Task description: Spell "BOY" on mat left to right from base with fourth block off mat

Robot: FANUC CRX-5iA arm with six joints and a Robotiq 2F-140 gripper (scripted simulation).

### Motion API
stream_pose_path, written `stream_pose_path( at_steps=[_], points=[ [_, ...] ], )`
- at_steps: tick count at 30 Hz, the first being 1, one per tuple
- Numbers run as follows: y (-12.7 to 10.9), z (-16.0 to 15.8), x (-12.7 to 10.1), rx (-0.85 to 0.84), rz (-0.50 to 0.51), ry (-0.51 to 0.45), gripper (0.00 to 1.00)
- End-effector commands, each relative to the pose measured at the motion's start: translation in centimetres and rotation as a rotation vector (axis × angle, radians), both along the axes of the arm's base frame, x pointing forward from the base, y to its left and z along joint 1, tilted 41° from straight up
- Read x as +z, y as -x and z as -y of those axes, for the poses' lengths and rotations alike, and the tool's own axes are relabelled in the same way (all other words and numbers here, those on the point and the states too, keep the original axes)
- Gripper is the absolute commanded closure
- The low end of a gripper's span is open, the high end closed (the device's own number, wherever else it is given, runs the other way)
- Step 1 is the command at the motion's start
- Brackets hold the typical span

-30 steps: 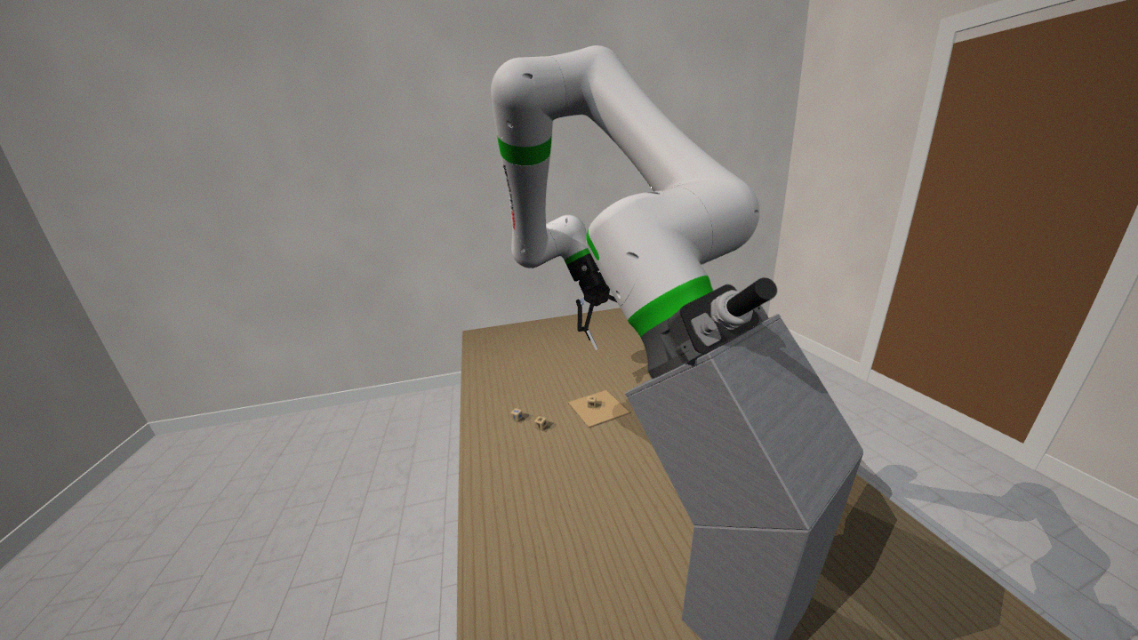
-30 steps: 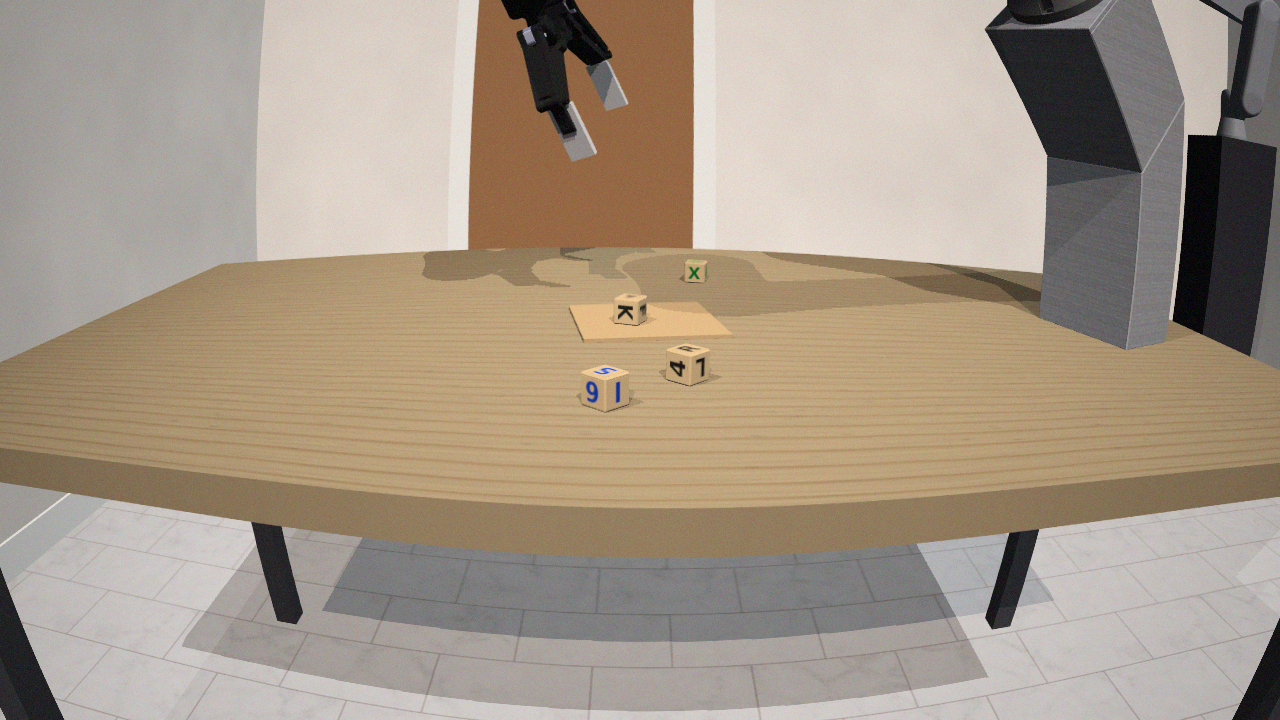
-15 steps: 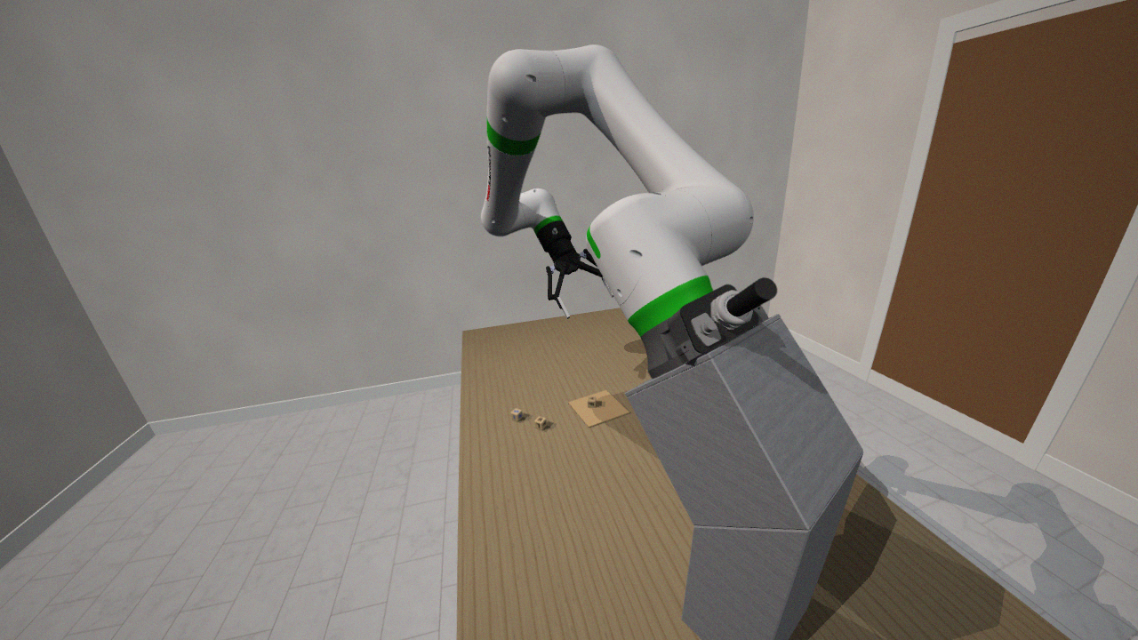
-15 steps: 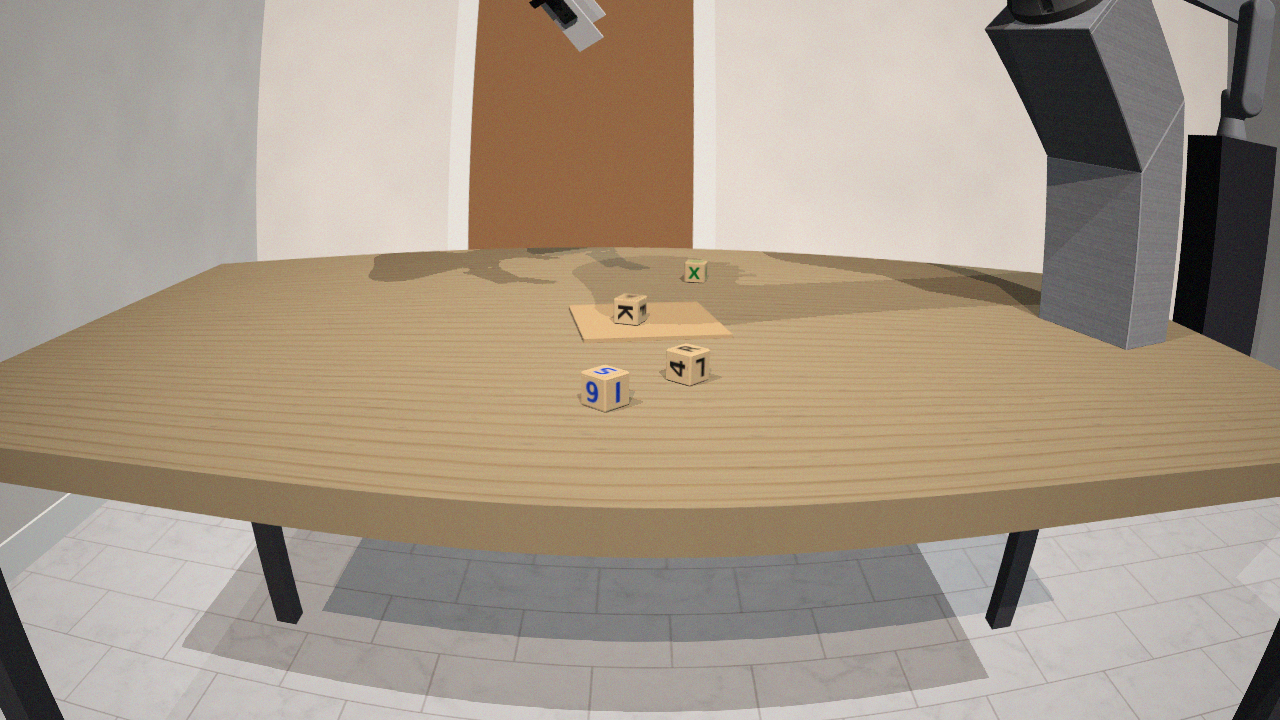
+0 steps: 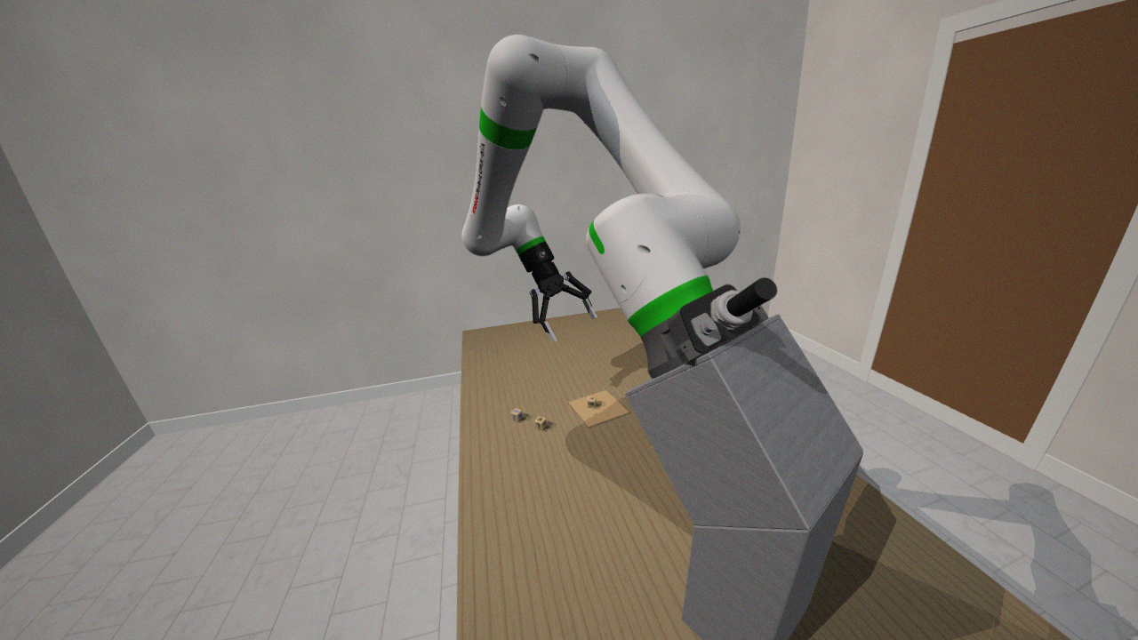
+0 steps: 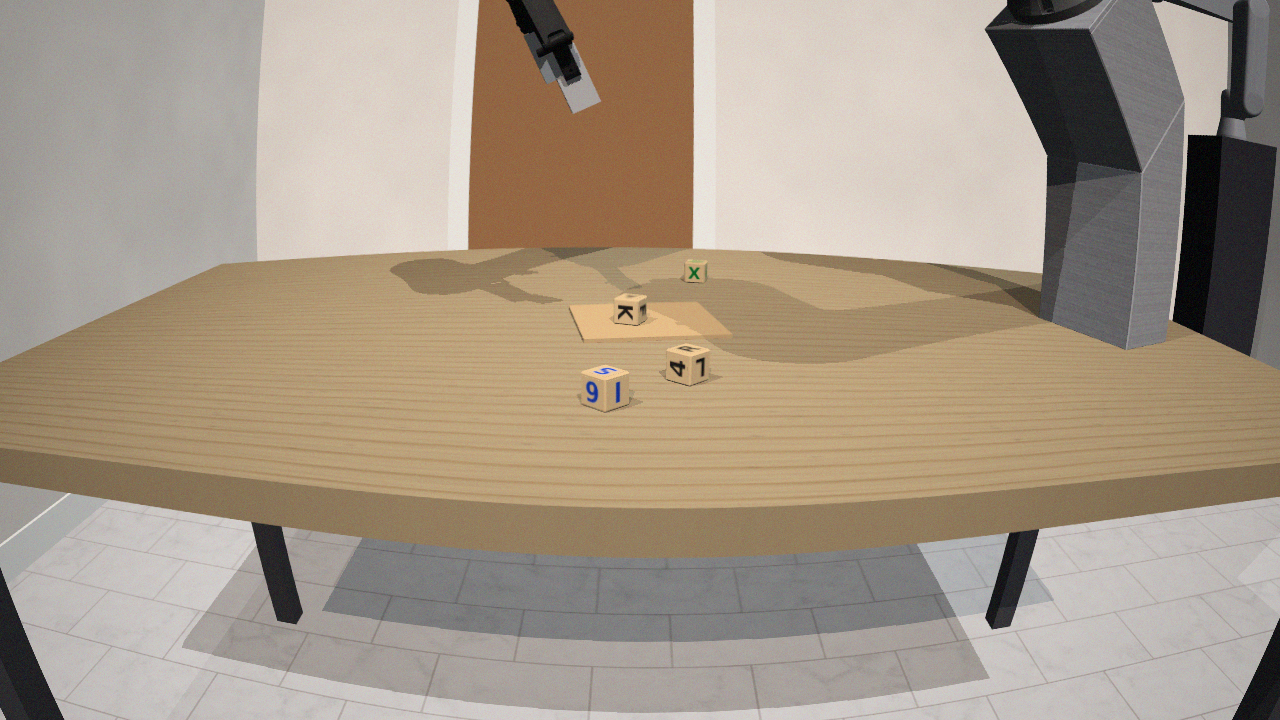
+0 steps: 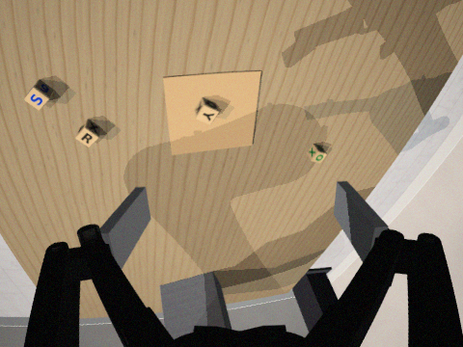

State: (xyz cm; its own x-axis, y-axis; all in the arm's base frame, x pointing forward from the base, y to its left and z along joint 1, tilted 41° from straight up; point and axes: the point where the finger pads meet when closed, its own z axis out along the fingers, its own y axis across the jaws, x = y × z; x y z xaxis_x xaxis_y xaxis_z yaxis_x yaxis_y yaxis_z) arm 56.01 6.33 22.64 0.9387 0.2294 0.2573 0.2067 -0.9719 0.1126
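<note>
My jaws, the gripper, are hanging wide apart above the table. The mat is carrying 1 block, Y up. In the exterior view, 2 blocks are sitting near, S up and, further right, R up; a green-lettered block is sitting far.

Between the pincer and the table lies open air. Low down, the Y block obstructs the mat's middle; a bare strip separates the mat from the R block.
</note>
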Motion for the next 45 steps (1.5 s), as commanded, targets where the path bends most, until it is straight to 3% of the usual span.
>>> stream_pose_path(
  at_steps=[1,2,4,9,12,17,19,26,45],
  points=[
    [-1.0,-1.2,-0.7,0.039,0.060,0.014,0.00],
    [-1.0,-1.2,-0.7,0.039,0.060,0.014,0.00],
    [-2.1,-4.3,-1.5,0.134,0.143,0.022,0.00],
    [-2.5,-6.9,-2.1,0.211,0.201,0.022,0.00],
    [-2.6,-10.3,-2.8,0.309,0.268,0.015,0.00],
    [-1.9,-15.1,-3.6,0.443,0.346,-0.006,0.00],
    [-1.9,-15.1,-3.6,0.443,0.346,-0.006,0.00],
    [0.6,-21.5,-4.6,0.622,0.430,-0.051,0.00],
    [1.2,-22.5,-4.8,0.651,0.442,-0.061,0.00]
  ],
)
